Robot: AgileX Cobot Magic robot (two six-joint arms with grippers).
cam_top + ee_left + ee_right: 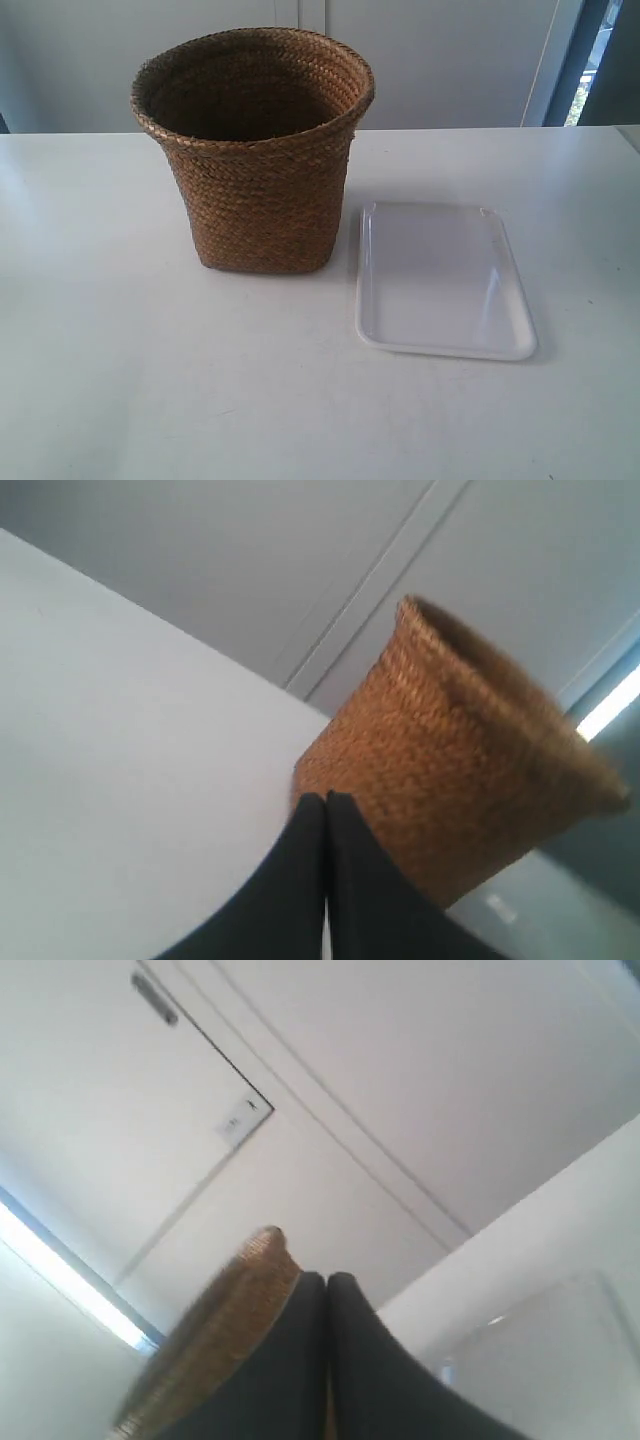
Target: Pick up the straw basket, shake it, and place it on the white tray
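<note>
While the basket (pixel 262 190) sits on the table (pixel 100 350), tray (pixel 440 285) bare at its 4 o'clock, left gripper (pixel 326 800) and right gripper (pixel 327 1280) clenched empty, lift/shake/place are all yet to do.

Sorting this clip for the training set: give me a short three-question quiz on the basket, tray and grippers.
1. True or false: the basket stands on the tray.
2. The left gripper is: A open; B shut and empty; C shut on the basket rim.
3. Fill in: the basket stands upright on the ____.
Key: 1 false, it stands beside the tray; 2 B; 3 table.
</note>
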